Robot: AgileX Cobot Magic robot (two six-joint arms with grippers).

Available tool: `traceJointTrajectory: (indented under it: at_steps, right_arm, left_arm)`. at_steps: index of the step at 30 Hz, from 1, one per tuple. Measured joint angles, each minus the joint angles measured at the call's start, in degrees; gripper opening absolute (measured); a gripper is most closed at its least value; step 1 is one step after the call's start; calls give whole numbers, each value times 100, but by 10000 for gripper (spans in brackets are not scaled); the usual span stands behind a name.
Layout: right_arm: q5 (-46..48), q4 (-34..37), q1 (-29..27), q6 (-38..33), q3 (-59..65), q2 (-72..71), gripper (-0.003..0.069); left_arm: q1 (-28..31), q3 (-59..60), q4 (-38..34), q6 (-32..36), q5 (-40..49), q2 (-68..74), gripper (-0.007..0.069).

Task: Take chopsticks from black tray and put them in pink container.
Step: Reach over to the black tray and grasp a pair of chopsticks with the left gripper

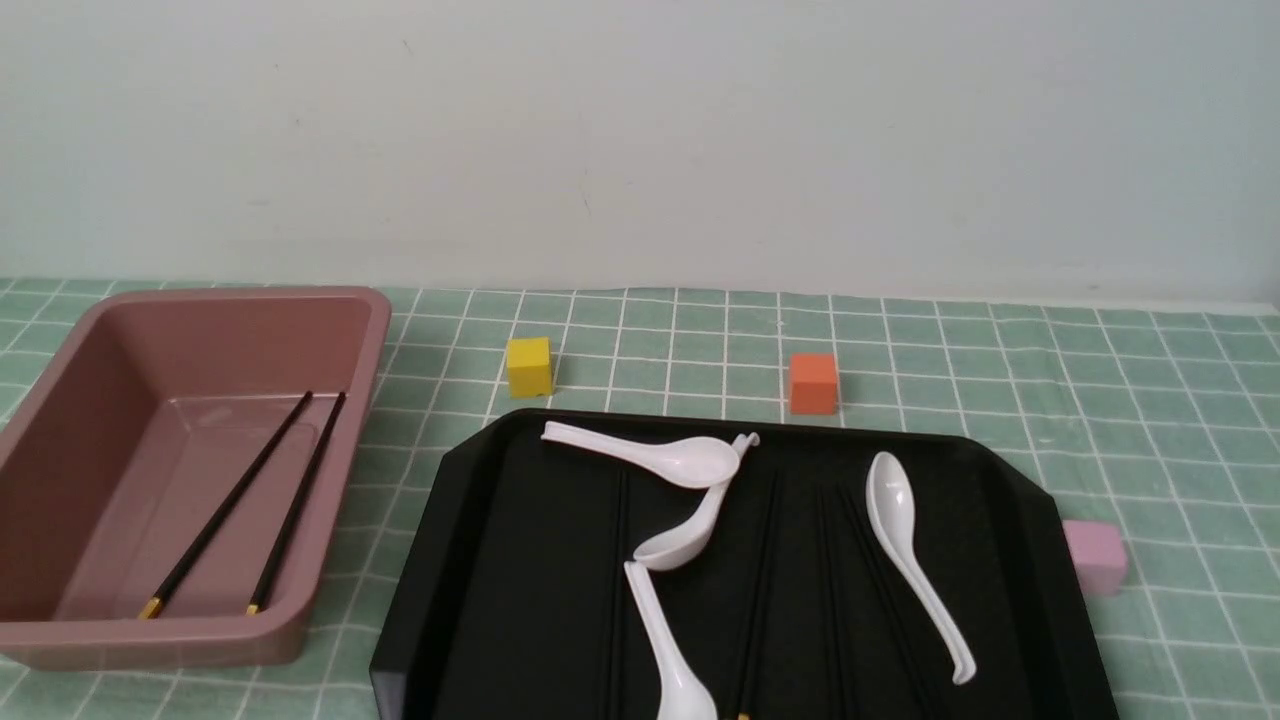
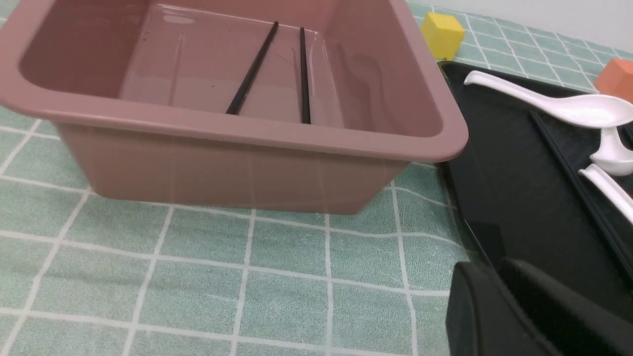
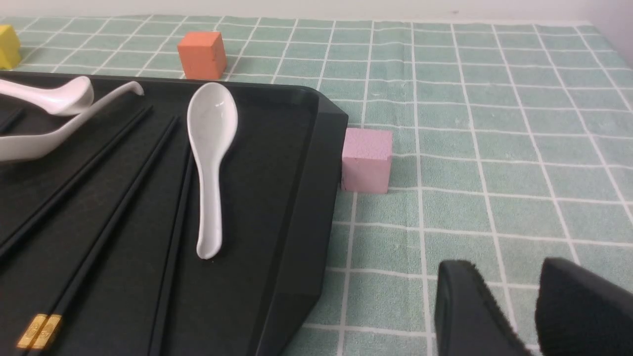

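The pink container (image 1: 60,470) stands at the left with two chopsticks (image 1: 229,502) lying side by side in it, gold ends toward me. The black tray (image 1: 520,560) sits in the middle. Several more chopsticks (image 3: 113,198) lie lengthwise on it among white spoons, two gold ends (image 3: 39,330) close together. Neither gripper shows in the front view. My left gripper (image 2: 492,267) hovers over the tray's near left edge (image 2: 504,198), beside the container (image 2: 247,129), fingers together and empty. My right gripper (image 3: 499,267) hangs open over the cloth beyond the tray's right side, holding nothing.
Several white spoons (image 1: 910,550) lie across the tray, some over the chopsticks. A yellow cube (image 1: 529,366) and an orange cube (image 1: 812,383) stand behind the tray. A pale pink cube (image 1: 1095,556) touches its right edge. A green checked cloth covers the table.
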Motion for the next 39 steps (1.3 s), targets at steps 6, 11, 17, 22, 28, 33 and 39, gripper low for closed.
traceJointTrajectory:
  at_steps: [6,11,17,22,28,33,39]
  right_arm:
    - [0,0,0,0,0,0,240]
    - [0,0,0,0,0,0,240]
    - [0,0,0,0,0,0,240]
    - [0,0,0,0,0,0,240]
    - [0,0,0,0,0,0,240]
    - [0,0,0,0,0,0,240]
    - [0,0,0,0,0,0,240]
  left_arm:
    - [0,0,0,0,0,0,66]
    - [0,0,0,0,0,0,66]
    - [0,0,-12,-11,0,0,66]
    - [0,0,-1003,-662,-26,0,71]
    - [0,0,-3920,-2155,-295,0,76]
    - [0,0,-4888,-2313,-608,0,78]
    - [0,-438,-4806,-2118,-792,22,-13]
